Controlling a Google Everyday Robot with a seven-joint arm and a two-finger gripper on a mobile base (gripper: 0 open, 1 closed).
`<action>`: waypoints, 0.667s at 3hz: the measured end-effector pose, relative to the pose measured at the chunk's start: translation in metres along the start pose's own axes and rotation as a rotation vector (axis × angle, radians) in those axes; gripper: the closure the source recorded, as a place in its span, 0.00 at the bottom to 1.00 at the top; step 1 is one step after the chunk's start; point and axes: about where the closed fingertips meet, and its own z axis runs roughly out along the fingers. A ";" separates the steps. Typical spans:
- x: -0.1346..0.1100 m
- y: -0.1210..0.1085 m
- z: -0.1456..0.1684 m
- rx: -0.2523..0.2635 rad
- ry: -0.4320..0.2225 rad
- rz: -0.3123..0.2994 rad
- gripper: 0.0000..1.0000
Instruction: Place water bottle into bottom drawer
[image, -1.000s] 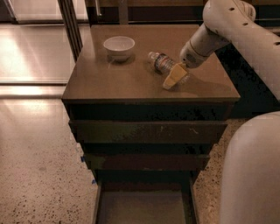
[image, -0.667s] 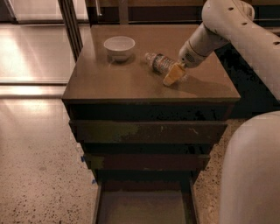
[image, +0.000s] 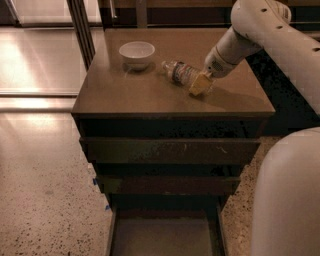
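The water bottle (image: 181, 72) lies on its side on the cabinet top (image: 125, 95), its cap pointing left toward the bowl. My gripper (image: 198, 85), with yellowish fingers, is low on the cabinet top at the bottle's right end, touching or nearly touching its base. The white arm comes in from the upper right. The bottom drawer (image: 162, 235) is pulled out at the foot of the cabinet, and its greyish floor shows with nothing on it.
A white bowl (image: 137, 53) stands on the cabinet top left of the bottle. Two closed drawers (image: 170, 150) with scuffed fronts sit above the bottom one. My white body (image: 287, 200) fills the lower right. Speckled floor lies to the left.
My gripper has stayed about where it was and is closing at the bottle's base. The bottle has shifted slightly to the left.
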 end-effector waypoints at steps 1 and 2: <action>0.003 0.004 -0.005 -0.019 -0.003 -0.017 1.00; 0.019 0.023 -0.027 -0.067 -0.040 -0.046 1.00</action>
